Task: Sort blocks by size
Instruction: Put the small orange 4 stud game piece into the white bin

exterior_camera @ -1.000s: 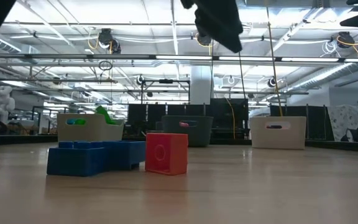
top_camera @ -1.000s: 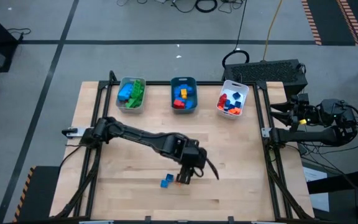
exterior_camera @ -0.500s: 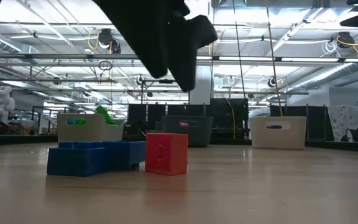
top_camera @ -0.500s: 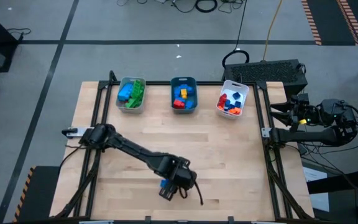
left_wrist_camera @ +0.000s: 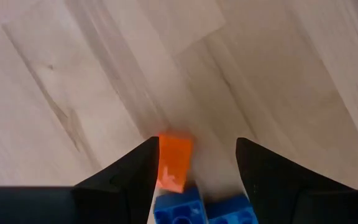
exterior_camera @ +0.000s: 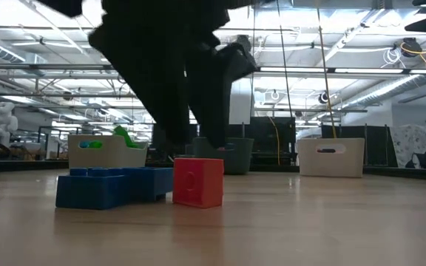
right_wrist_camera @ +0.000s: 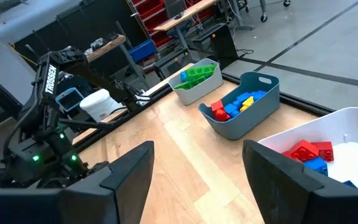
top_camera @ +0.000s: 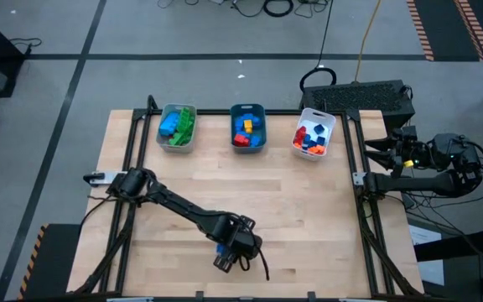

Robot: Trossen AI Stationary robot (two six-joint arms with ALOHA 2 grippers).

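A red cube block (exterior_camera: 198, 181) and two small blue blocks (exterior_camera: 113, 186) stand side by side on the wooden table near its front edge. In the left wrist view the cube (left_wrist_camera: 174, 160) looks orange-red, with the blue blocks (left_wrist_camera: 204, 208) beside it. My left gripper (left_wrist_camera: 194, 149) is open and low over them, pointing down, its fingers still above the blocks. From above the left gripper (top_camera: 231, 254) hides the cube, and only a bit of the blue blocks (top_camera: 221, 247) shows. My right gripper (right_wrist_camera: 194, 155) is open and empty, off the table's right edge (top_camera: 377, 151).
Three trays stand in a row at the table's far edge: a grey one (top_camera: 177, 126) with green and blue blocks, a teal one (top_camera: 247, 126) with red, blue and yellow blocks, and a white one (top_camera: 313, 134) with red, orange and blue blocks. Bare wood lies between trays and gripper.
My left gripper has moved toward the table's near edge and a little left, and has come down over the red cube and blue blocks until its fingers are just above them. The three blocks have stayed where they were.
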